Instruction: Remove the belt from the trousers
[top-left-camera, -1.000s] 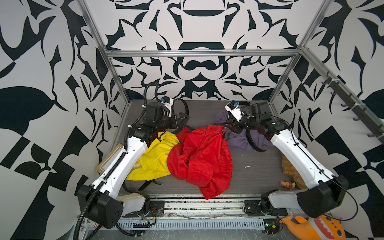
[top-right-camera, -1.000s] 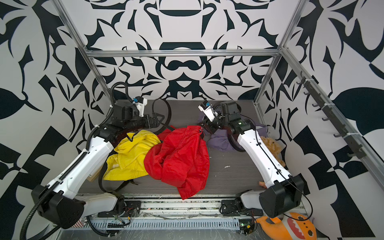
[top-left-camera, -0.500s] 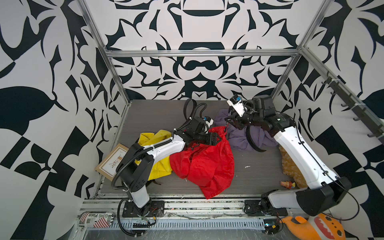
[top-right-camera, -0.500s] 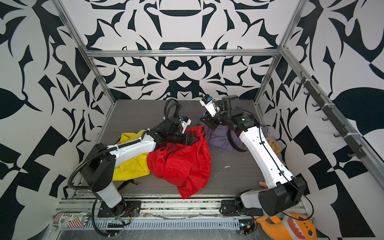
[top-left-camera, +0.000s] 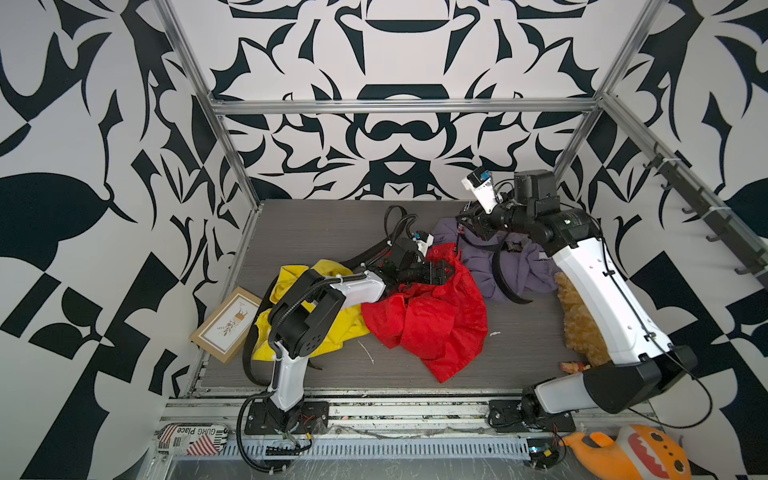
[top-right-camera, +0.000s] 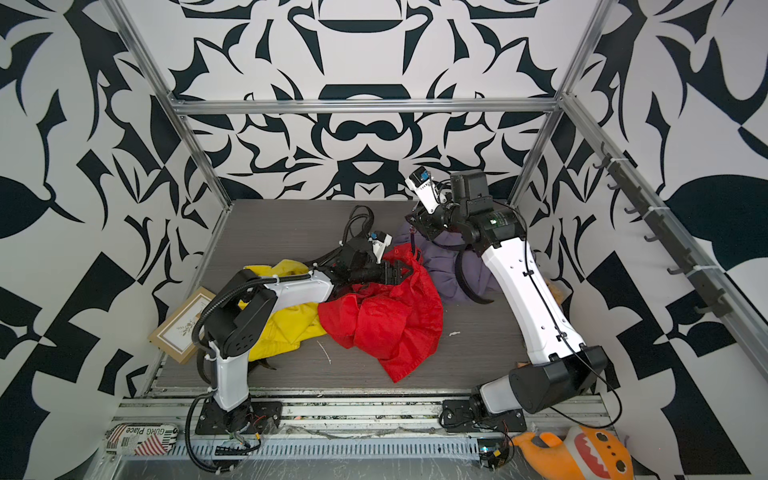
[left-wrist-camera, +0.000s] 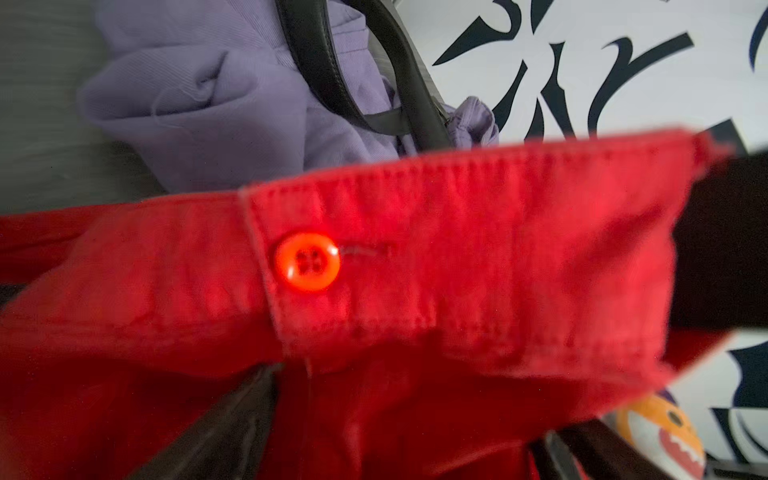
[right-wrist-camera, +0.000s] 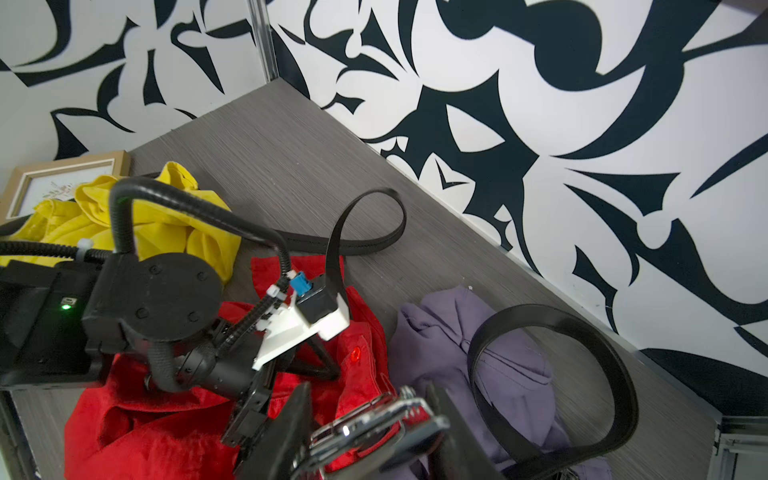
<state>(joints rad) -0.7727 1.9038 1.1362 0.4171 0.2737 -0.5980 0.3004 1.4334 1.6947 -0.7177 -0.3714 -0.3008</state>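
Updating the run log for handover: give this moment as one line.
left tool: open at waistband of red trousers | right tool: shut on belt buckle

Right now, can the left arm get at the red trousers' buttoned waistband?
Probably yes: the left gripper is open right at the red waistband, its button dead ahead, and nothing lies between them.

Robot lab test cell: black-and-white patterned walls (top-left-camera: 399, 54) in aluminium framing (top-left-camera: 399, 106) rise just beyond the right pincer (right-wrist-camera: 370, 415), and well in front of it both arms (top-left-camera: 590, 291) sit bolted to a slotted rail (top-left-camera: 399, 449) along the grey desk (top-left-camera: 324, 224).
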